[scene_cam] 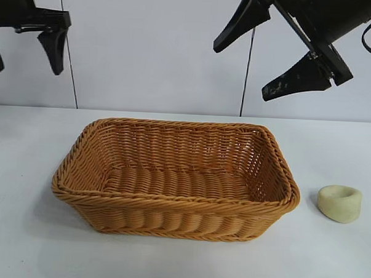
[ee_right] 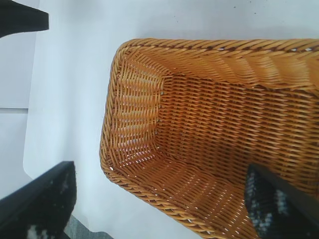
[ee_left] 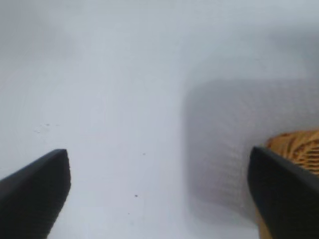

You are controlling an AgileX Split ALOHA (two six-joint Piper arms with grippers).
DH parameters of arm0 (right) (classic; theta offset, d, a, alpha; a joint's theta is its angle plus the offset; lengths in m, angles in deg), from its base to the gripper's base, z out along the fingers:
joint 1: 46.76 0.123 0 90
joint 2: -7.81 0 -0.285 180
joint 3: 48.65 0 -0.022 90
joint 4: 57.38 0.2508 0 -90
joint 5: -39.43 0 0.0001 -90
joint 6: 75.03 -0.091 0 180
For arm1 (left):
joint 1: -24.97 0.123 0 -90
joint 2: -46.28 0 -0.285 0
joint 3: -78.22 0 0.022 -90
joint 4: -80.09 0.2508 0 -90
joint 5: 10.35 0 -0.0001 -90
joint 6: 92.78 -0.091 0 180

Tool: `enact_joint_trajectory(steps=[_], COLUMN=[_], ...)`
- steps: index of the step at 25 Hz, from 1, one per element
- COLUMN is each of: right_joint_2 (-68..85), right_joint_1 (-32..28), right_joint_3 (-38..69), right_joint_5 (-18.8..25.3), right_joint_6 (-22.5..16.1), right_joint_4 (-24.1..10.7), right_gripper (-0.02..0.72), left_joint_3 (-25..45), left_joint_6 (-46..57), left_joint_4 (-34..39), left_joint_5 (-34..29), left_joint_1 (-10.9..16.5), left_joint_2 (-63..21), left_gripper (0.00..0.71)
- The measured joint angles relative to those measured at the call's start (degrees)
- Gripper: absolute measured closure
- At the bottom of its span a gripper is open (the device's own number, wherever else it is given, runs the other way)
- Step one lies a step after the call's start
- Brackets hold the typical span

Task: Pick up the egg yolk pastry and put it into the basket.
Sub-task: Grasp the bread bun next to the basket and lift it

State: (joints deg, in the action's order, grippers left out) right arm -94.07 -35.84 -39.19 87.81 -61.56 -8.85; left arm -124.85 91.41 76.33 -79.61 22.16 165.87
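On the white table (scene_cam: 33,243), a rectangular basket (scene_cam: 175,211) of orange-brown wicker is set at the middle, its sides flaring outward and its rim finished in a thick braid. The weave is ribbed, with no gaps through which the pale surface can be seen. Nothing is held in the basket; its woven floor lies bare. The egg yolk pastry (scene_cam: 340,203), a small matte cream-yellow puck with a dented top, is placed on the table near the basket's right end, apart from the rim.

In the exterior view both arms are seen raised above the table. The left gripper (scene_cam: 24,50) is held at the upper left edge, its smooth black fingers spread wide with nothing between them. The right gripper (scene_cam: 269,56) is tilted downward above the basket's right end, its fingers likewise wide apart and empty.

The pastry is shown only in the exterior view. In the right wrist view the basket's interior (ee_right: 214,139) is seen from above between the spread fingertips (ee_right: 42,199), the ribbing of the walls being plain there. In the left wrist view only bare table and one corner of the basket (ee_left: 299,147) are caught between the open fingertips (ee_left: 37,186).
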Motion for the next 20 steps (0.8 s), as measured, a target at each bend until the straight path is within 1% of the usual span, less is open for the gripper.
enact_joint_trajectory(steps=[6, 15, 18, 20], right_joint_2=[0.0, 0.0, 0.0, 0.0], right_joint_1=[0.0, 0.0, 0.0, 0.0], right_joint_3=[0.0, 0.0, 0.0, 0.0], right_joint_5=[0.08, 0.15, 0.15, 0.15], right_joint_6=[0.0, 0.0, 0.0, 0.0], right_joint_4=[-0.05, -0.17, -0.17, -0.17], right_gripper=[0.049, 0.049, 0.049, 0.049], left_joint_3=[15.78, 43.86, 51.93, 56.79], left_joint_6=[-1.17, -2.05, -2.09, -2.09], left_joint_4=[0.23, 0.41, 0.43, 0.48], left_joint_5=[0.04, -0.26, -0.34, 0.71], left_joint_1=[0.0, -0.13, -0.13, -0.13], left_joint_2=[-13.7, -41.4, -49.98, -56.1], left_gripper=[0.018, 0.018, 0.018, 0.018])
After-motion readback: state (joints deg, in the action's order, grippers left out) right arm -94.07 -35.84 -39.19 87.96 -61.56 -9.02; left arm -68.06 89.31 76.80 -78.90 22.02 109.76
